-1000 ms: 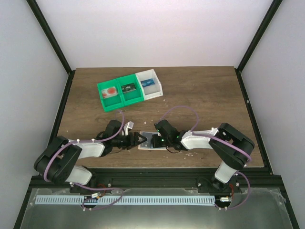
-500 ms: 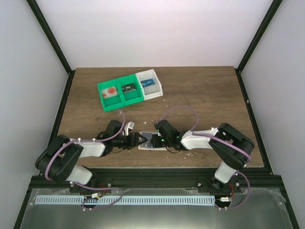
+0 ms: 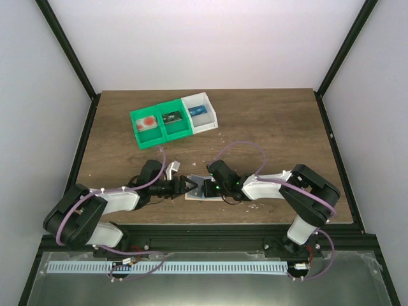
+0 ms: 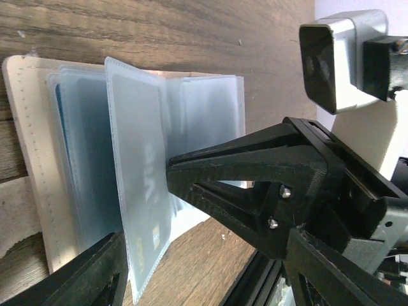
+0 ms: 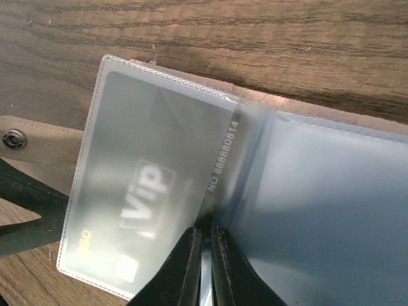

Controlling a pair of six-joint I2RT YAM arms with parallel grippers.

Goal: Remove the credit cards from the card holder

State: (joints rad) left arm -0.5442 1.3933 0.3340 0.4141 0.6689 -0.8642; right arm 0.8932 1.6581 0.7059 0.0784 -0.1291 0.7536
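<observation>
The tan card holder (image 3: pixel 199 193) lies open on the table near the front edge, between both grippers. Its tan cover (image 4: pixel 29 159) and snap tab (image 5: pixel 14 138) show, with clear sleeves fanned out. A light blue card (image 4: pixel 86 166) sits in a flat sleeve. A grey "VIP" card (image 5: pixel 150 185) sits in a sleeve that stands up (image 4: pixel 143 191). My right gripper (image 5: pixel 208 255) is shut on the inner edge of that card, by the spine. It also shows in the top view (image 3: pixel 205 187). My left gripper (image 3: pixel 187 185) is open, its fingers on either side of the holder's near end.
Two green bins (image 3: pixel 159 127) and a white bin (image 3: pixel 203 113) stand at the back left, each holding a small item. The table's front edge (image 3: pixel 210 222) runs close in front of the holder. Small crumbs lie on the wood.
The left arm has shifted slightly. Both grippers stay at the holder, and the right one keeps its pinch.
</observation>
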